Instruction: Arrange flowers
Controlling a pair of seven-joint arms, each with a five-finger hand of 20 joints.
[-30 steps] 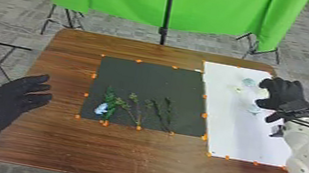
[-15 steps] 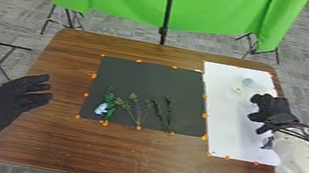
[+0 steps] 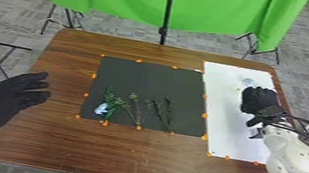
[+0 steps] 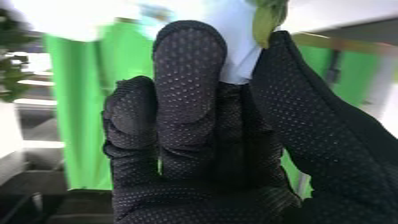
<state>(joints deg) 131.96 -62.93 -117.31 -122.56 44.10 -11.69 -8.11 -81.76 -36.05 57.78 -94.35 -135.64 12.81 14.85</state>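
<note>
Over the white sheet (image 3: 229,122), the right hand (image 3: 261,98) clamps a pale blue flower (image 4: 238,52) between thumb and fingers, a green leaf (image 4: 268,20) beside the thumb; the left hand (image 3: 6,100) hangs with fingers apart.

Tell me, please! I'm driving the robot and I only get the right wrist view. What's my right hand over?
Observer: In the head view, your right hand is over the long white sheet.
Operator: Cool! And my other one, what's it like?
Observer: The left hand is open, near the table's left edge.
Operator: Is any flower lying on something dark?
Observer: Yes, a pale blue flower lies near the close left corner of the black mat.
</note>
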